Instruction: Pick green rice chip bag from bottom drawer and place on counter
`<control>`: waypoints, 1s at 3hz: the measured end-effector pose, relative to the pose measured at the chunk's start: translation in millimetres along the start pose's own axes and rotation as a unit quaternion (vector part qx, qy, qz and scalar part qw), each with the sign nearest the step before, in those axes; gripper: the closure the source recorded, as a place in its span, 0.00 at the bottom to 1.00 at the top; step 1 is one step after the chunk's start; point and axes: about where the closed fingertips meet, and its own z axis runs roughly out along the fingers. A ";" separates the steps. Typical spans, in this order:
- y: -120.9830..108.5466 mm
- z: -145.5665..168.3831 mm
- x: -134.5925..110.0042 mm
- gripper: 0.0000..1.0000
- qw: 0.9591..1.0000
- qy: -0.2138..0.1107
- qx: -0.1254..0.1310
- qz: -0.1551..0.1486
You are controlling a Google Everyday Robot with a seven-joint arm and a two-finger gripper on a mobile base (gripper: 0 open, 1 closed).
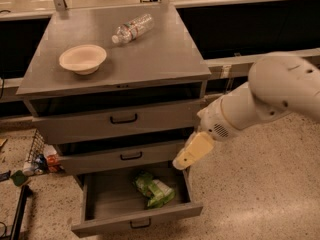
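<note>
The green rice chip bag lies crinkled in the right half of the open bottom drawer, which is pulled out toward me. The counter is the grey top of the three-drawer cabinet. My gripper is a cream-coloured end on the white arm coming from the right. It hangs above the drawer's right rear corner, up and to the right of the bag, apart from it.
A cream bowl sits on the counter's left side and a clear plastic bottle lies at its back. The two upper drawers are slightly open. A wire basket with clutter stands on the floor at the left.
</note>
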 end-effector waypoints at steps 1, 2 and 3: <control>13.6 59.7 2.7 0.00 0.999 -0.043 -0.014 0.003; 1.8 67.9 -9.6 0.00 0.998 -0.068 0.015 -0.001; 1.2 67.3 -9.8 0.00 0.998 -0.068 0.016 -0.001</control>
